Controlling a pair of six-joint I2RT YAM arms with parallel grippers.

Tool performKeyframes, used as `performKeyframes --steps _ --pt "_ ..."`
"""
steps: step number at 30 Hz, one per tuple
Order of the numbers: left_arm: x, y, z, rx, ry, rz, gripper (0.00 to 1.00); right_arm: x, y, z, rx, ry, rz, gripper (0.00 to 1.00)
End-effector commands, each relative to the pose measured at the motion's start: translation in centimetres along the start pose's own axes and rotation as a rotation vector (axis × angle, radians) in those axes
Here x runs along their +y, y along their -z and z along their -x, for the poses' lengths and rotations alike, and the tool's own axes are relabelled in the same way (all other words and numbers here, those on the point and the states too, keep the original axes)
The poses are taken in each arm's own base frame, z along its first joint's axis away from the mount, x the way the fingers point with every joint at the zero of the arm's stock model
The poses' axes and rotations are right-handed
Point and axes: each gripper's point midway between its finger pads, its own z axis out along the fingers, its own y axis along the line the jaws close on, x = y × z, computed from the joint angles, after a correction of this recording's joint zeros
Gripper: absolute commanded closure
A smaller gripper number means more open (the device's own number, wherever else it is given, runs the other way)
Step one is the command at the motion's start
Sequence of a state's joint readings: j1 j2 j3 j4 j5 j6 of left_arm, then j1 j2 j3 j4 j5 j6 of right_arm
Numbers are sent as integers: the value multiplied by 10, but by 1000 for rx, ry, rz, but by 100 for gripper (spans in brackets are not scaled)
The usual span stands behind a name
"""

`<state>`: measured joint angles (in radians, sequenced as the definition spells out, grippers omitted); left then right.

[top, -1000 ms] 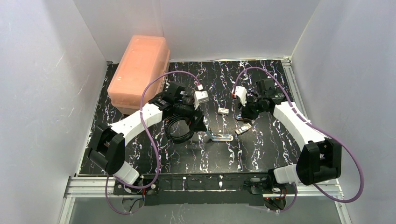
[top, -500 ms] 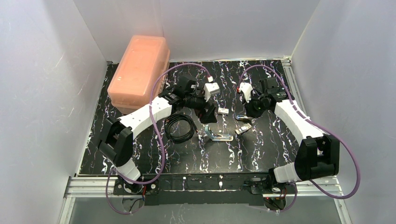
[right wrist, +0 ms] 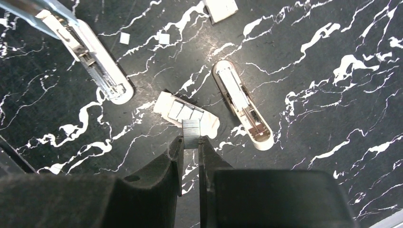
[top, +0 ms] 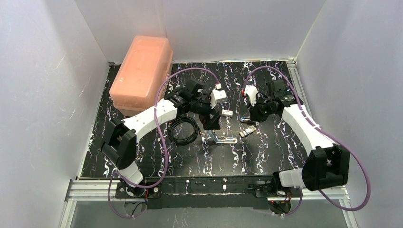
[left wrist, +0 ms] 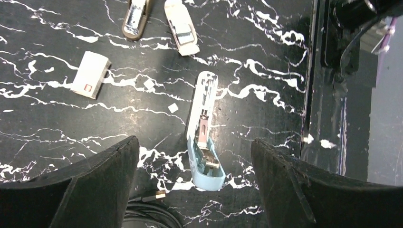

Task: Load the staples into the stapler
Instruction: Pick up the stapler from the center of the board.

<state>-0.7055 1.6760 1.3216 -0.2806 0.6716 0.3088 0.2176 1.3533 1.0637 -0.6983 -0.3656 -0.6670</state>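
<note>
The stapler [left wrist: 201,118] lies open near the middle of the bench [top: 266,156], channel facing up, with nothing pinning it. The left end effector [left wrist: 192,145] hangs over it, spread wide and empty. If it closes off-centre, the light body will likely skid or fold shut. The right end effector [right wrist: 191,142], narrowed to a pinch, grips the staples [right wrist: 191,129] by one end, well above the bench, to the right of the stapler. That thin hold could let the strip twist, snap or drop. A tilted strip would jam against the channel walls.
</note>
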Motion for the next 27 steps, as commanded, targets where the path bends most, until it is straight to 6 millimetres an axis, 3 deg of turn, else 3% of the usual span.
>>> performKeyframes --steps 1,5,11,16,21,27 --pt "-23 20 -11 41 -120 -57 14 22 15 5 -58 36 57 92" --pt "-32 28 -33 89 -185 -73 13 34 18 7 -93 50 96 92" --pt "-25 19 -51 119 -218 -77 14 42 18 6 -107 52 121 92" --pt "-18 11 -50 121 -222 -80 18 46 17 -2 -108 45 110 92" --pt "-14 6 -42 101 -211 -67 19 32 15 -5 -98 9 26 92" --pt "-7 -3 -53 138 -187 -58 24 28 9 -9 -75 -17 20 92"
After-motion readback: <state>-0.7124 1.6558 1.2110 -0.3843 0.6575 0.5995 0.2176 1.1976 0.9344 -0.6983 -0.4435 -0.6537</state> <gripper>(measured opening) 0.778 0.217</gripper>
